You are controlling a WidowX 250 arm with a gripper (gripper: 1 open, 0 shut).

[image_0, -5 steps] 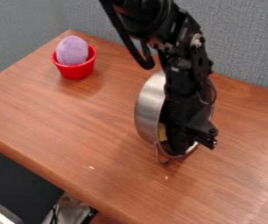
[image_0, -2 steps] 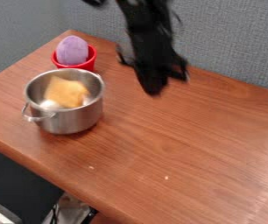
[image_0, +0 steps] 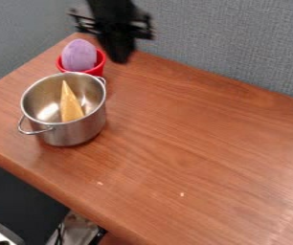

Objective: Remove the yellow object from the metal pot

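Observation:
The metal pot (image_0: 59, 113) stands upright on the left part of the wooden table (image_0: 200, 144). The yellow object (image_0: 70, 99), a flat wedge, leans inside the pot and reaches close to its rim. My gripper (image_0: 119, 46) is a dark blurred shape high at the back, above and to the right of the pot, close beside the red bowl. Nothing shows between its fingers, and the blur hides how wide they stand.
A small red bowl (image_0: 81, 65) with a purple egg-shaped object (image_0: 78, 51) in it sits at the back left, just behind the pot. A grey wall runs behind the table. The table's front edge drops off at the lower left.
A second ago the pot lay tipped on its side mid-table under the gripper. It now stands upright at the left with the yellow object inside, and the arm has swung up and back left.

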